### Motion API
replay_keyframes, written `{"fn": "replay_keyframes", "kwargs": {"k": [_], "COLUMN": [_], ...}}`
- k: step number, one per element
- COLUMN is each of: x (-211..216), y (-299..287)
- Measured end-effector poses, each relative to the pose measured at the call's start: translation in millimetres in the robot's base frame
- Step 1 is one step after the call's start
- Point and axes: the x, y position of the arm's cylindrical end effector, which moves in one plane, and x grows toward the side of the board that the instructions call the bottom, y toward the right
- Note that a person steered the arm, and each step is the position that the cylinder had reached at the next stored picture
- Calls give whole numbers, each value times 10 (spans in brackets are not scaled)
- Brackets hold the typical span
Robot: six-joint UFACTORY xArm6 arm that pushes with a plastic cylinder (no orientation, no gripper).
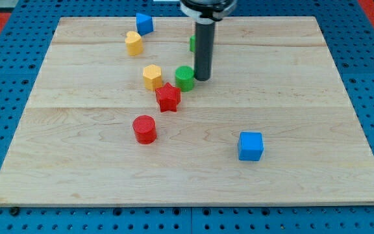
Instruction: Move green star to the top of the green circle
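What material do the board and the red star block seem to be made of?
The board looks like pale wood: grain lines and plank seams show, with a matte finish. The red star looks like plastic, judging by its even, saturated colour and smooth faces, though painted wood cannot be excluded.

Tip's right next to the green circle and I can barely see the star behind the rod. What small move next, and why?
Probably draw my tip back toward the view's right. It sits just right of the green circle; the green star is only a sliver behind the rod, already above the circle. Clearing the view shows what gap remains.
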Motion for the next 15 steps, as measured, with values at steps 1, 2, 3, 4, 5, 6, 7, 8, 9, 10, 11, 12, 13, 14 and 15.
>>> {"fn": "replay_keyframes", "kwargs": {"k": [1, 2, 3, 4, 5, 6, 7, 8, 9, 10, 11, 12, 13, 14, 15], "x": [0, 210, 493, 510, 301, -29, -138, -130, -307, -598, -652, -665, -934, -1009, -1014], "y": [146, 194, 182, -261, -273, -273, -225, 162, 456, 707, 488, 216, 614, 379, -24]}}
